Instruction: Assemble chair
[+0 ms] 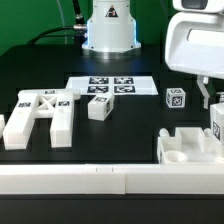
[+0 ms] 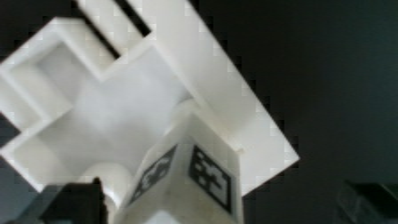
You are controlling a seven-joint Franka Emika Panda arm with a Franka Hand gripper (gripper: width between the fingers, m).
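My claw (image 2: 222, 198) is hanging spread wide around the tagged bar (image 2: 187, 172) at the notched block (image 2: 107, 95); next I am probably lowering to grip the bar.

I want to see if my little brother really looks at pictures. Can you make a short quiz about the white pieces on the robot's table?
1. True or false: the cross-braced plate lies at the exterior view's right.
2. Which one lies nearest the marker board? A) the small block B) the notched block C) the long white rail
3. What is printed on the face of the cube?

Key: 1 false, it lies at the exterior view's left. 2 A. 3 a black-and-white square tag.
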